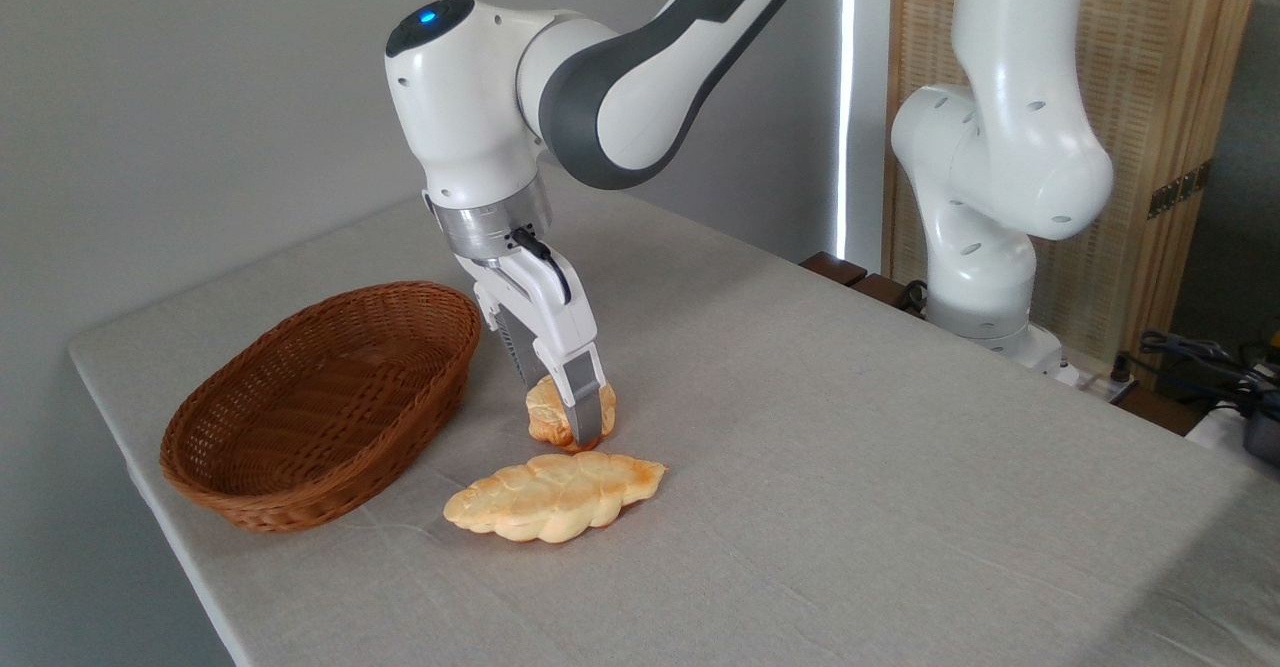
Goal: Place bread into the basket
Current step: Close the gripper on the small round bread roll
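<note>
- Gripper [572, 417] down at the bread [553, 417], jaws astride it, fully open.
- Bread on table [850, 467], beside basket [320, 402].
- Braided loaf [555, 495] just in front.

Even, soft daylight; scene moderately bright. A blown-out white strip of light [848, 97] shows at the gap behind the arm [640, 77]. Shadows on the table [900, 467] are faint and diffuse, darkest under the basket [320, 402]. Mild sheen on the arm's casing. Focus sharp throughout; no visible motion blur or edge distortion.
</note>
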